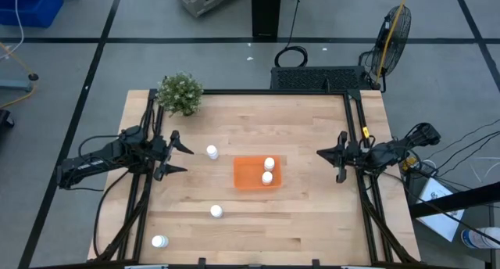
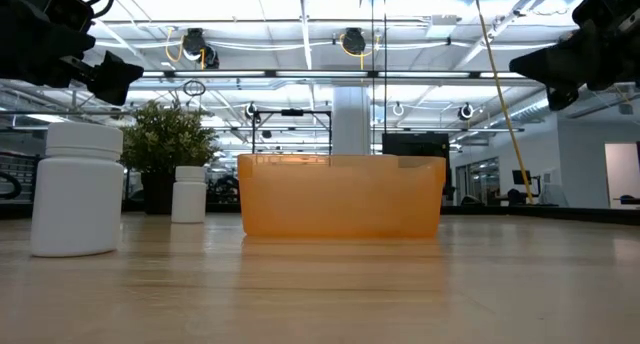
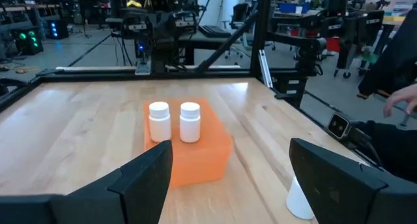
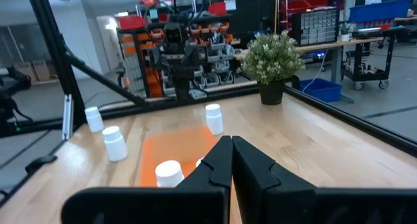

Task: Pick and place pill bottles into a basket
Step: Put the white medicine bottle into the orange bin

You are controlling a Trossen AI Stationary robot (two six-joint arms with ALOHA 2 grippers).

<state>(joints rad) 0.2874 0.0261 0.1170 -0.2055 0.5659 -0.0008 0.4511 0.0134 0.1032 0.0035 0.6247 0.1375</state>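
The orange basket (image 1: 251, 175) lies at the table's middle, with two white pill bottles (image 1: 269, 163) (image 1: 266, 177) standing in it; they also show in the left wrist view (image 3: 159, 122) (image 3: 189, 122). Three more bottles stand on the table: one left of the basket (image 1: 212, 152), one nearer the front (image 1: 216, 211), and one at the front left (image 1: 159, 241). My left gripper (image 1: 187, 160) is open and empty, left of the basket and above the table. My right gripper (image 1: 319, 153) is shut and empty, right of the basket (image 4: 176, 146).
A green potted plant (image 1: 180, 93) stands at the table's far left corner. Dark frame rails (image 1: 355, 128) run along the table's sides. A person's hand (image 3: 404, 100) shows beyond the table in the left wrist view. Bare wood (image 1: 312, 222) lies right of and in front of the basket.
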